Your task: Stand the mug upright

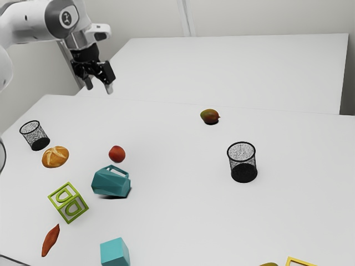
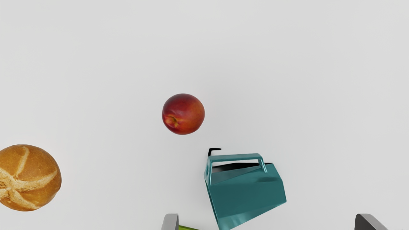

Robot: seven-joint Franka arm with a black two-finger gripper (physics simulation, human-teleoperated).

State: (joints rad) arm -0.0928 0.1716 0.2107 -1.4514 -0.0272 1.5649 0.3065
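Nearest the exterior view's camera, a turquoise cube (image 1: 114, 252) sits near a slender reddish-brown sweet potato (image 1: 50, 240). Beyond them is a green-framed letter block (image 1: 75, 208), then the faceted, glossy teal mug (image 1: 110, 184), lying on its side on the white table (image 1: 183, 221), handle uppermost. Past it rests a smooth red nectarine (image 1: 117, 154); farther off, the black two-finger gripper (image 1: 99, 86) hangs raised and released, fingers spread wide.

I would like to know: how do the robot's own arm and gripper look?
The arm is pale grey-white with smooth, rounded links; a darker grey round cap near the wrist has a small black-and-white emblem. The gripper has a black, angular body and two short fingers with light grey parts.
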